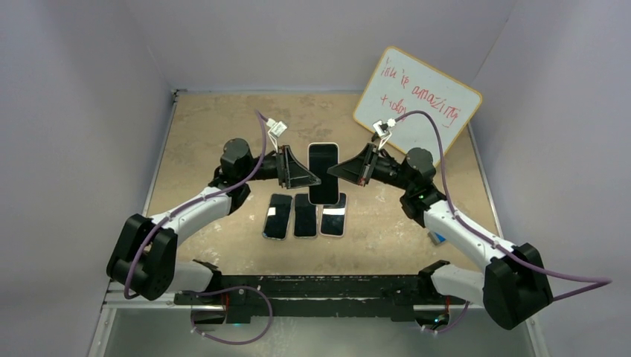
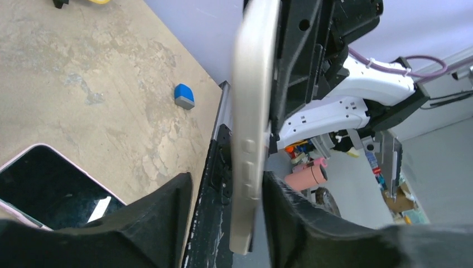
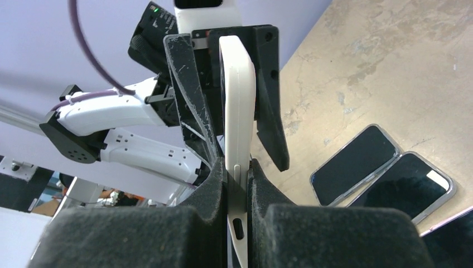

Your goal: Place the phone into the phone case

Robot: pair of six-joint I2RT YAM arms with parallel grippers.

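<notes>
A phone with a dark screen and a cream case rim hangs in the air over the table's middle. My right gripper is shut on its right edge; in the right wrist view both pads press the cream case near a side button. My left gripper is at its left edge. In the left wrist view its jaws stand apart around the case edge, with a clear gap on one side. The left fingers straddle the case's left edge.
Three more phones lie side by side on the table below the held one, all three showing in the right wrist view. A whiteboard leans at the back right. A small blue block lies by the right arm.
</notes>
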